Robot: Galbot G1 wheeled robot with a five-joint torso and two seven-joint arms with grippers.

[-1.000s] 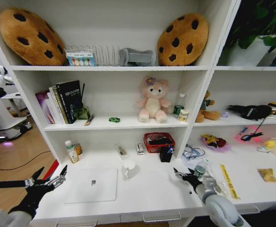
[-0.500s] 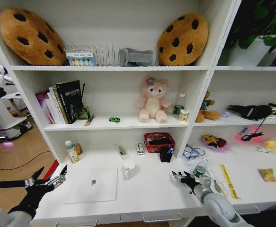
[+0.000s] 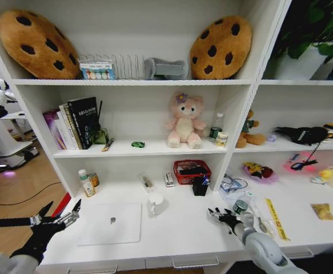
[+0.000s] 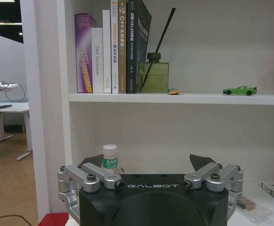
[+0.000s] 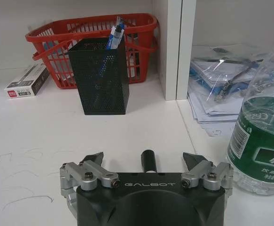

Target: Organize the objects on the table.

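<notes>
Laptop (image 3: 111, 222) lying closed near the table's (image 3: 177, 240) front-left | green toy car (image 3: 138, 144) sitting near the front edge of the middle shelf | pens (image 5: 114, 36) standing in the black mesh cup (image 5: 100, 75) | left gripper (image 3: 56, 220) hovering wide open left of the laptop | right gripper (image 3: 219, 216) hovering wide open, empty, beside the water bottle (image 5: 261, 136)

light: bright, even | shadows: soft | head-view edges: bowed | focus: sharp

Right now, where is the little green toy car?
In the head view the tiny green toy car sits on the white middle shelf, between the upright books on the robot's left and the pink plush bear on its right.
</notes>
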